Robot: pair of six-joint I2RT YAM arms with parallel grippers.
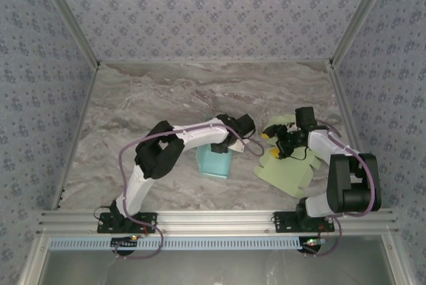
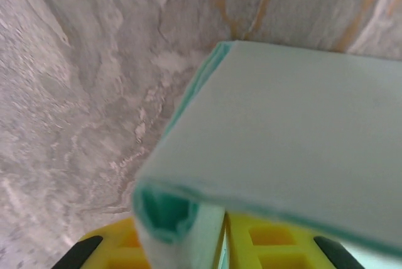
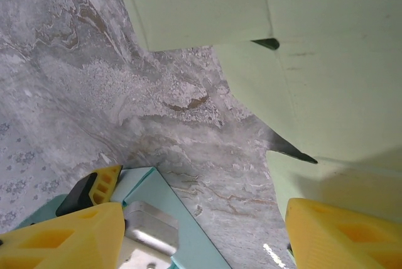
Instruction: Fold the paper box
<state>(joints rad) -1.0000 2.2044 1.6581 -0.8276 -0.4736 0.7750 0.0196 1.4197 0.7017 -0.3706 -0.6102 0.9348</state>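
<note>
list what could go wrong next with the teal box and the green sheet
1. The left gripper pinches only a thin wall of the teal box; it could crease or slip out.
2. The open right gripper hovers at the edge of the unfolded green sheet; closing there may skid over it.

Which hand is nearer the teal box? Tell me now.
Left. The left hand is right on the teal box, gripping its edge. The right hand is off to the box's right, open, at the pale green sheet.
</note>
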